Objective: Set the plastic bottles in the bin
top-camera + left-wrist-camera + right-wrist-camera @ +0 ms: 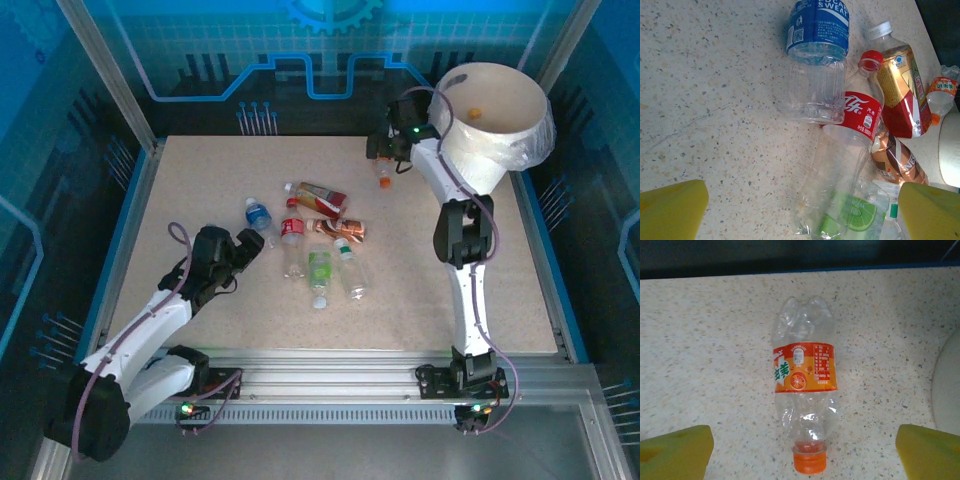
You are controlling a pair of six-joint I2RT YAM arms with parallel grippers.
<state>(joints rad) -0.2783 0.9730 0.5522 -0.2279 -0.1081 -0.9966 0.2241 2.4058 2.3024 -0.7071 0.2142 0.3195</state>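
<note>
Crumpled orange-label bottle [805,390] lying on the bench [200,200] just beside the bin [490,150], open jaws above it.
The bottle lies flat and looks empty. Its thin, dented walls suggest it is light, springy and slick, so the labelled middle seems the surest place to pinch. The right gripper [802,452] straddles it, jaws spread wide and touching nothing. Farther off, the other plastic bottles [315,245] cluster mid-bench, where the left gripper [800,212] hovers near them, jaws also apart and empty.
</note>
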